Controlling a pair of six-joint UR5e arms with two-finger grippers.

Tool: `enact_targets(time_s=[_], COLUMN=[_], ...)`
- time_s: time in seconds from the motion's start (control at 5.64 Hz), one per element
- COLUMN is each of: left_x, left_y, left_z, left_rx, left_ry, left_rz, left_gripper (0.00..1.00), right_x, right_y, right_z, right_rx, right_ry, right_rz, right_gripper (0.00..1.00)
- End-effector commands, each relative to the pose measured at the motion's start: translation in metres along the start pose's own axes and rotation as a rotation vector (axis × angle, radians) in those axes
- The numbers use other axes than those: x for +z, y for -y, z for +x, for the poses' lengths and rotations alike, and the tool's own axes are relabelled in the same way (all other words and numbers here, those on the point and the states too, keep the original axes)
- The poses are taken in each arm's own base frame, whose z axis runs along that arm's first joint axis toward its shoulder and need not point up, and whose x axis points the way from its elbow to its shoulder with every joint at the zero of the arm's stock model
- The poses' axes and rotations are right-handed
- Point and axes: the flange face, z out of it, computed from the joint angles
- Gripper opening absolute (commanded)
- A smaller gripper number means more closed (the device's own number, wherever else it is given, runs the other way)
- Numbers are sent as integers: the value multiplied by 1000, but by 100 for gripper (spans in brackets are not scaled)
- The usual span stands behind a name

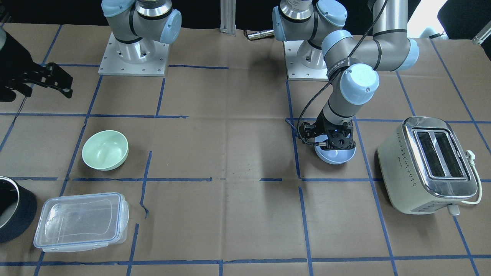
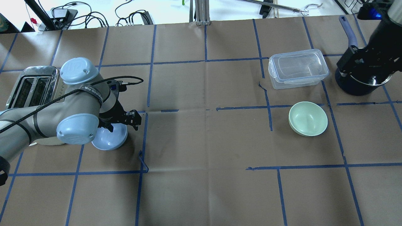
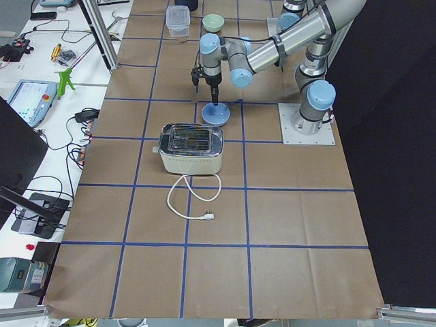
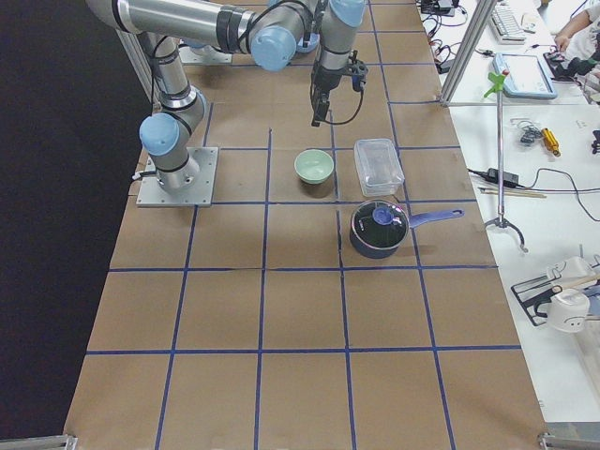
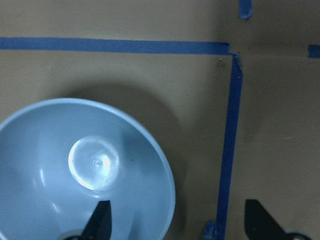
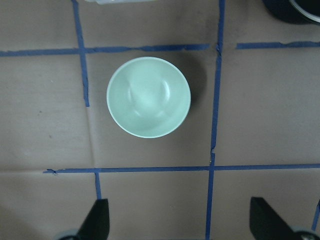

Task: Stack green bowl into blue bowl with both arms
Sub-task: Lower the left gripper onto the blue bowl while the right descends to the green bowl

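Observation:
The green bowl sits upright on the paper-covered table, also in the overhead view and centred in the right wrist view. The blue bowl sits upright near the toaster, also in the overhead view. My left gripper is open and low over the blue bowl; one finger is above the bowl and the other outside its rim. My right gripper is open, empty and high above the table, off to the side of the dark pot and away from the green bowl.
A cream and chrome toaster stands beside the blue bowl, its cord trailing. A clear lidded container lies just beyond the green bowl. A dark pot with a blue handle stands off to the side of my right gripper.

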Motion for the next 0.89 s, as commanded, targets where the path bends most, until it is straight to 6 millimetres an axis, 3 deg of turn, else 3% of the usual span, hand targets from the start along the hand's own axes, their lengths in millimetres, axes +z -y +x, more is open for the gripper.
enact_targets(time_s=[0.0, 0.18, 0.53, 0.71], left_x=[20, 23, 16, 5], left_y=[-3, -3, 0, 4], left_z=[0, 0, 0, 2], left_rx=[-2, 1, 1, 13], left_ry=[0, 1, 1, 17], left_rz=[-37, -43, -26, -1], left_gripper=[50, 5, 0, 0], right_x=[33, 60, 132, 161], right_y=[-6, 3, 14, 30], right_z=[36, 36, 26, 10], right_rx=[-1, 12, 27, 19], right_ry=[23, 9, 1, -14], right_rz=[-24, 15, 72, 114], right_gripper=[100, 100, 100, 100])
